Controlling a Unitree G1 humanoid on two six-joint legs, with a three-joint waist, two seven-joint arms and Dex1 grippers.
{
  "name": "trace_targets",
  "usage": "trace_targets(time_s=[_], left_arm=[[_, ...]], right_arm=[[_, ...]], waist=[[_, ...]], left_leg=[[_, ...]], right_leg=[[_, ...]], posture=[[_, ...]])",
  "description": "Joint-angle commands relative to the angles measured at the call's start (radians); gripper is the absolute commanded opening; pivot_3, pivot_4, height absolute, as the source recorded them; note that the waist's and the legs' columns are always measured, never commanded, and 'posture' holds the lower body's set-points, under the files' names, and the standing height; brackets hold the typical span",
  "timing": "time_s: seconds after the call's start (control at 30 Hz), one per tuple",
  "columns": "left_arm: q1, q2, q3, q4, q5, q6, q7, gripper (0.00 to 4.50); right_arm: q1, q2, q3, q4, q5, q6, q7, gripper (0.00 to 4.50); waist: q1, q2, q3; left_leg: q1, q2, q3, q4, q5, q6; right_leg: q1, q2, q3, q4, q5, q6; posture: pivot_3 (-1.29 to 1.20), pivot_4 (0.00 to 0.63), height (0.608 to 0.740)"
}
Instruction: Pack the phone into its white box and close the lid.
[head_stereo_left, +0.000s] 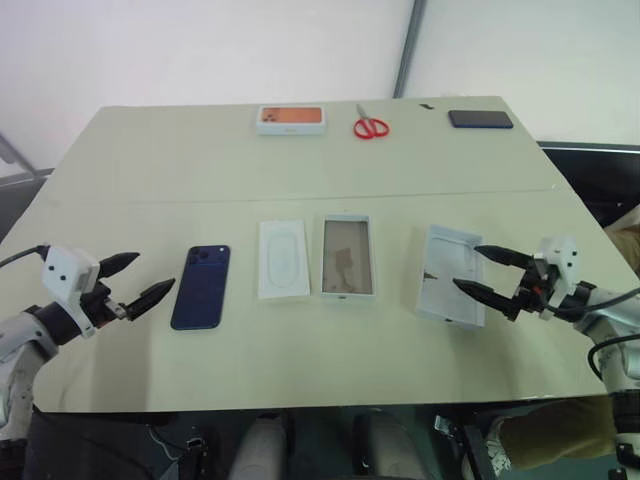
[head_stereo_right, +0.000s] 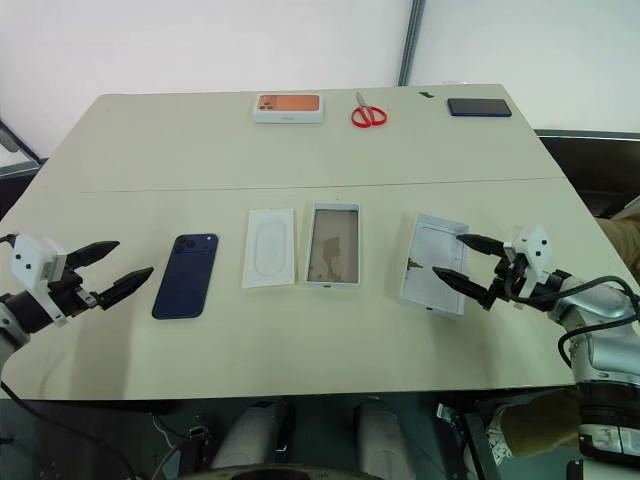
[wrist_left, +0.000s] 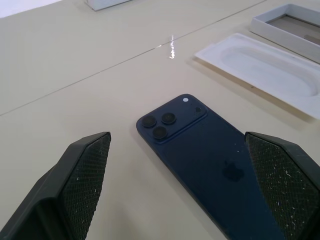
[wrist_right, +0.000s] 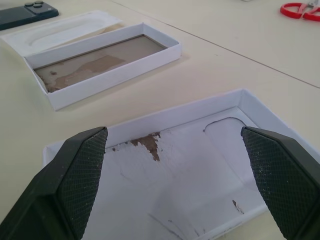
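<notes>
- The phone lies flat on the bench, back up, with its camera cluster at the far end, on the robot's left side of the near row.
- The left claw hangs just beside the phone's left edge, fingers spread wide and holding nothing; it is apart from the phone.
- Right of the phone lies a flat white insert with an oval recess, and just beside that is the white box, open side up, its brownish floor bare.
- The lid lies inner face up, well to the right of the white box, faint marks on its pale inside.
- The right claw hovers over the lid's right edge, fingers wide apart and empty.
- Along the far edge sit a white box with an orange top, red scissors and a black slab.
</notes>
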Motion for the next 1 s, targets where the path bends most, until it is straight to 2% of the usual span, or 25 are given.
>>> trace_targets(time_s=[0.03,0.27,1.0], left_arm=[[-0.006,-0.011,0.044,0.003,0.009,-0.063,0.017,4.50],[-0.013,-0.001,0.040,-0.011,-0.040,0.010,0.013,4.50],[0.002,-0.004,0.017,0.032,-0.023,-0.017,-0.029,4.50]], right_arm=[[-0.017,-0.003,-0.004,0.010,-0.003,-0.026,0.009,4.46],[0.003,-0.005,-0.006,0.018,-0.015,-0.051,0.017,4.46],[0.015,-0.001,-0.003,0.025,-0.022,-0.067,0.021,4.46]], waist=[[0.000,0.000,0.000],[0.000,0.000,0.000],[0.000,0.000,0.000]], left_leg=[[0.000,0.000,0.000,0.000,0.000,0.000],[0.000,0.000,0.001,0.000,0.000,0.000],[0.001,0.000,0.001,0.000,0.000,0.000]], right_leg=[[0.000,0.000,0.000,0.000,0.000,0.000],[0.000,0.000,0.001,0.000,0.000,0.000],[0.000,0.000,0.001,0.000,0.000,0.000]], posture=[[0.00,0.150,0.740],[0.00,0.150,0.740],[0.00,0.150,0.740]])
